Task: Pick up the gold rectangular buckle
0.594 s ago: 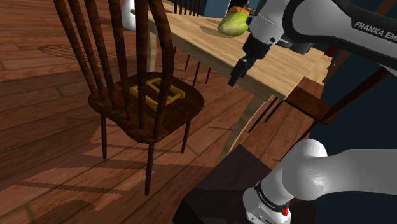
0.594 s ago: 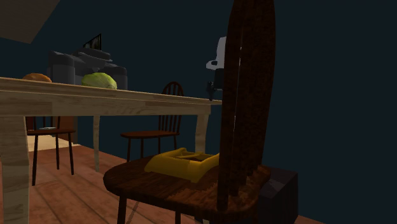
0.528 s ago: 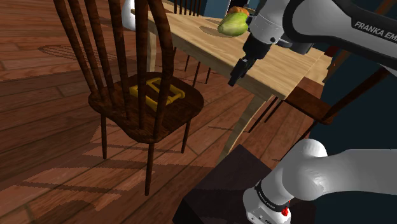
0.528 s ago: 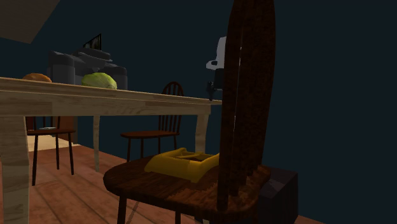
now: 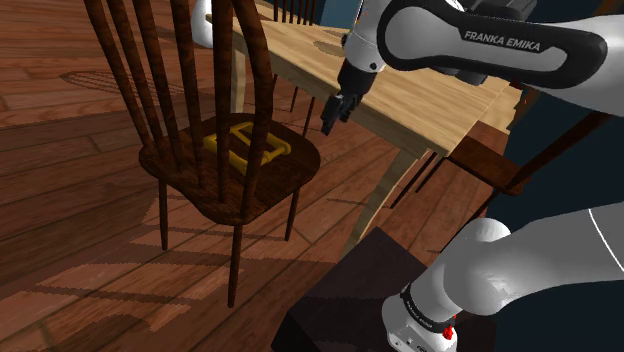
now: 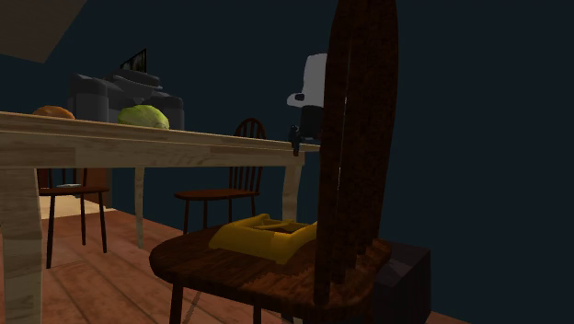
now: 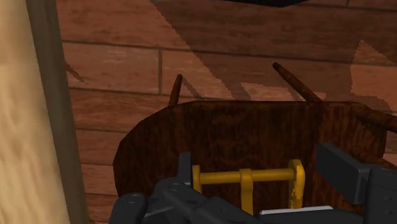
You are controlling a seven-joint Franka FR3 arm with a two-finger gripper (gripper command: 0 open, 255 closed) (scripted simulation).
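Observation:
The gold rectangular buckle lies flat on the dark wooden chair seat, behind the chair's back spindles. In the second exterior view the buckle rests on the seat beside the tall chair back. My black gripper hangs in the air above the seat and off toward the shoulder view's right, in front of the table edge. In the wrist view the buckle sits below my gripper, whose fingers stand apart with nothing held. The gripper is a small shape at the table end.
A light wooden table stands just behind the gripper; its leg is close beside the chair. A green fruit and an orange thing lie on it. More chairs stand beyond. The black stand is near.
The arm has swung toward the shoulder view's left, carrying the gripper along the table edge, closer to the chair. The buckle has not moved.

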